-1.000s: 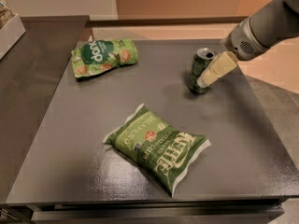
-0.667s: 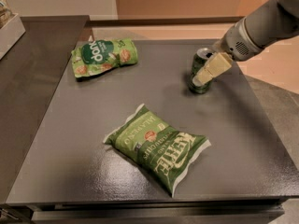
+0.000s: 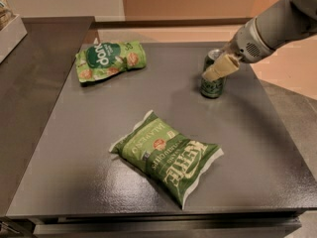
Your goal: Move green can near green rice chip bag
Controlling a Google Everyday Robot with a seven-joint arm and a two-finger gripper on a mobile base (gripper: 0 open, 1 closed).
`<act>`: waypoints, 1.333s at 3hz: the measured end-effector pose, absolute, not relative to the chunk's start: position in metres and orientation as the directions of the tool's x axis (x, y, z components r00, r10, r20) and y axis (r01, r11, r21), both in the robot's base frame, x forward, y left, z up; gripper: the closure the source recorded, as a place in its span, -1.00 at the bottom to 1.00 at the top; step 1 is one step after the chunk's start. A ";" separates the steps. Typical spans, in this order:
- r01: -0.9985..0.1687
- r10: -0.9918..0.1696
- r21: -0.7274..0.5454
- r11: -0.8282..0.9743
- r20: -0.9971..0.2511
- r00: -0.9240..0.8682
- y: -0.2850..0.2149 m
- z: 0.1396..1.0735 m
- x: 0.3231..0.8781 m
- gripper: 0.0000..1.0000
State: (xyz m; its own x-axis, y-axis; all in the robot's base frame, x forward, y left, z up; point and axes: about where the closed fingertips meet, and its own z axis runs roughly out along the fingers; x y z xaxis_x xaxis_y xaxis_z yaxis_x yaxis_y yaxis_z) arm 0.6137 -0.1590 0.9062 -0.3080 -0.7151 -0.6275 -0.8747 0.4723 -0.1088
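The green can [image 3: 213,86] stands upright on the dark grey table [image 3: 74,148], at the back right. My gripper [image 3: 218,68] reaches in from the upper right and sits at the can's upper part, covering its front. The green rice chip bag [image 3: 110,59] lies flat at the back left of the table, well apart from the can.
A larger light green KETTLE chip bag [image 3: 167,155] lies in the middle front of the table. A white bin [image 3: 11,33] stands on the counter at the far left. The table's right edge is close to the can.
My gripper has shifted slightly left and closer over the can. The can and both bags have not moved.
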 end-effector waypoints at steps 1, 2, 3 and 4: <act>-0.883 -0.718 -0.121 0.454 -0.636 -0.282 -0.152 0.918 0.619 0.71; -0.891 -0.719 -0.136 0.433 -0.649 -0.250 -0.140 0.932 0.627 1.00; -0.902 -0.719 -0.146 0.406 -0.661 -0.216 -0.123 0.943 0.635 1.00; -0.915 -0.713 -0.149 0.376 -0.676 -0.183 -0.102 0.951 0.642 1.00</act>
State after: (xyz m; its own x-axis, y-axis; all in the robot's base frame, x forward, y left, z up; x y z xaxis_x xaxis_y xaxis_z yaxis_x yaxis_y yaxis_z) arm 0.6421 -0.1025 0.9505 -0.1827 -0.7135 -0.6764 -0.9146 0.3757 -0.1492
